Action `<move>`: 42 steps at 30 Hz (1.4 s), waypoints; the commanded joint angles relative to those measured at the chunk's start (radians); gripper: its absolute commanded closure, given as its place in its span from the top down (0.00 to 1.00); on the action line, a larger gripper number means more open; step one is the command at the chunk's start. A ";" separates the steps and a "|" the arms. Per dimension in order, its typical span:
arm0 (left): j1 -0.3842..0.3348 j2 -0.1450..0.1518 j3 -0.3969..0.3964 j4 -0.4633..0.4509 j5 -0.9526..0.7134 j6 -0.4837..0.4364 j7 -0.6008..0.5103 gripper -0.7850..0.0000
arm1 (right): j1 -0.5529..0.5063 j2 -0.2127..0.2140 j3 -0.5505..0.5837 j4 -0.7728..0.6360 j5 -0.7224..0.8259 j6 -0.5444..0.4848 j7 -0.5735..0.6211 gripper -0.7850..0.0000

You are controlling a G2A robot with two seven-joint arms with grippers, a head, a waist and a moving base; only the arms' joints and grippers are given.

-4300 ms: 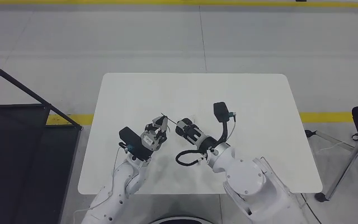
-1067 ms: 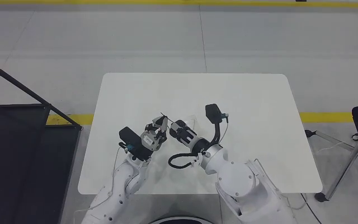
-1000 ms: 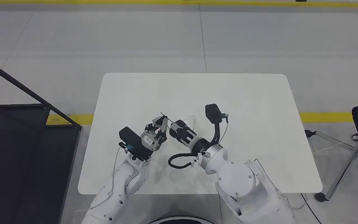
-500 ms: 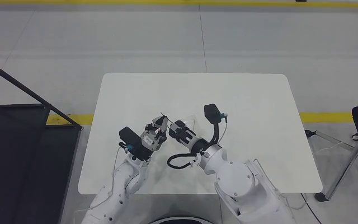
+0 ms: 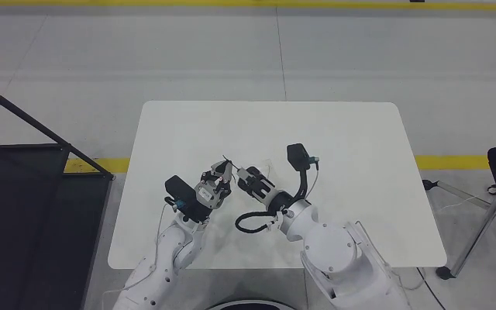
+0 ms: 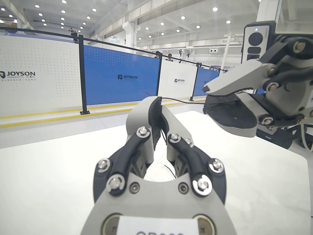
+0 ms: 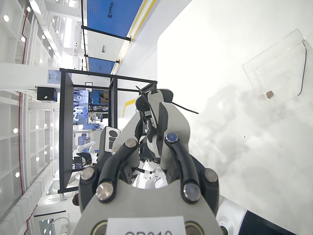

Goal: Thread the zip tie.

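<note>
A thin black zip tie spans the short gap between my two grippers, held above the white table. My left gripper is shut on one part of it, and a tail sticks up past the fingers. My right gripper faces the left one almost tip to tip and is closing on the zip tie. In the left wrist view the right gripper shows close by, the strand running in between its pads. From above, the left gripper and the right gripper meet near the table's middle left.
A clear plastic tray lies flat on the table just beyond the grippers, with another black tie along its edge and small brown specks inside. The tray appears faint from above. The table's edges are far from both grippers.
Since 4.3 s ago the right arm has come left, bringing its gripper up to the left one. In the last half second it shifted slightly back to the right. The left arm stayed still.
</note>
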 commanded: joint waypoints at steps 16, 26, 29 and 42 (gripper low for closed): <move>0.000 0.000 0.000 0.000 0.000 0.000 0.000 0.00 | 0.035 -0.015 -0.002 0.035 0.016 -0.001 0.017 0.00; 0.000 0.000 0.000 0.000 0.000 0.000 0.000 0.00 | 0.018 -0.022 0.007 0.040 0.043 -0.087 -0.007 0.00; 0.000 0.000 0.000 0.000 0.000 0.000 0.000 0.00 | -0.002 -0.021 0.017 0.034 0.046 -0.122 -0.010 0.00; 0.007 0.000 -0.002 -0.017 -0.004 0.001 -0.020 0.00 | 0.015 -0.024 0.009 0.055 0.001 -0.092 0.029 0.00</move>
